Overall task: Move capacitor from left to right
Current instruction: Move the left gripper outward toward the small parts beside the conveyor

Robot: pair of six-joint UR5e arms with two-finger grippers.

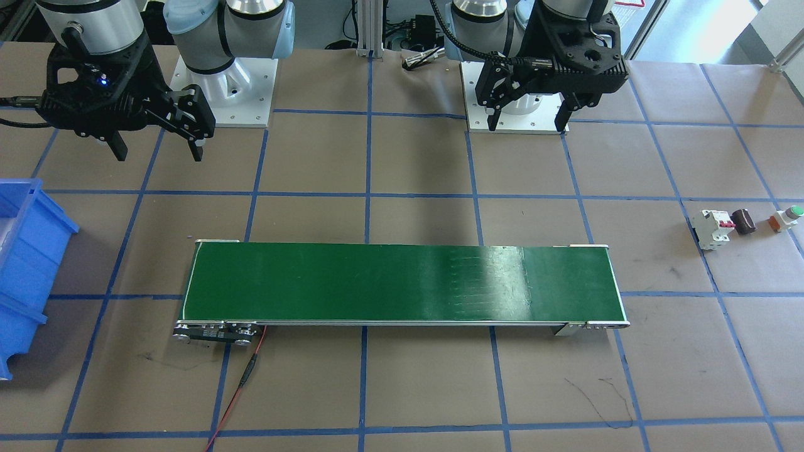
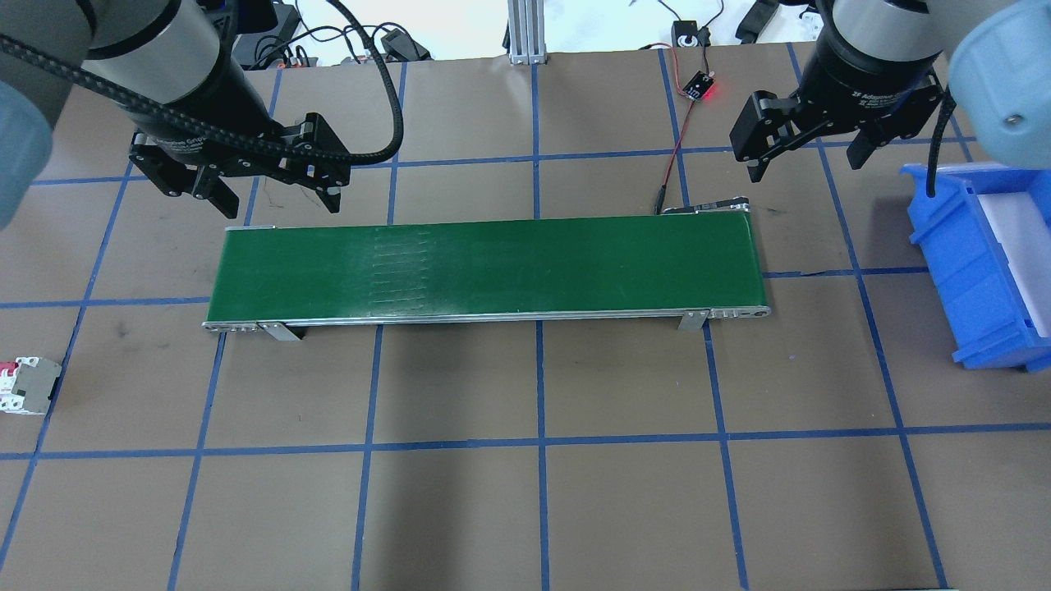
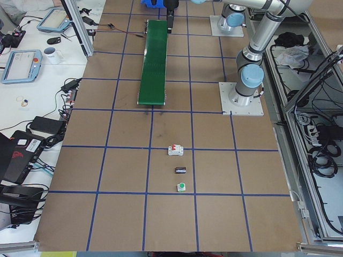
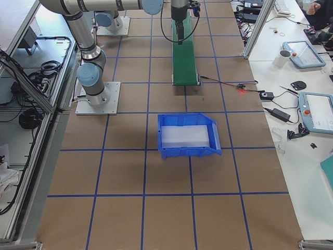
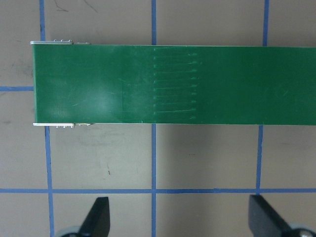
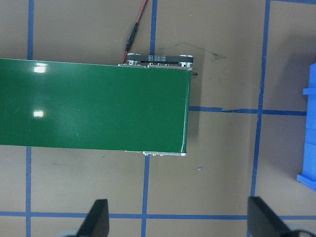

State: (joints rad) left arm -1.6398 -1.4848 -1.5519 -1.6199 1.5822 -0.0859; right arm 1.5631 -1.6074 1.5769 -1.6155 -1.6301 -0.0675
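The capacitor [image 1: 745, 221], a small dark cylinder, lies on the brown table at the robot's far left, between a white breaker [image 1: 713, 229] and a green-capped button [image 1: 786, 218]. It also shows in the exterior left view [image 3: 181, 170]. It is outside the overhead view. My left gripper [image 1: 531, 119] [image 2: 279, 201] hangs open and empty above the table behind the left end of the green conveyor belt [image 2: 484, 267], far from the capacitor. My right gripper [image 1: 158, 150] [image 2: 806, 164] hangs open and empty behind the belt's right end.
A blue bin [image 2: 977, 263] [image 4: 187, 135] with a white floor stands on the table right of the belt. The belt's motor end with a red and black cable [image 6: 133, 34] is on the right side. Blue tape lines grid the table.
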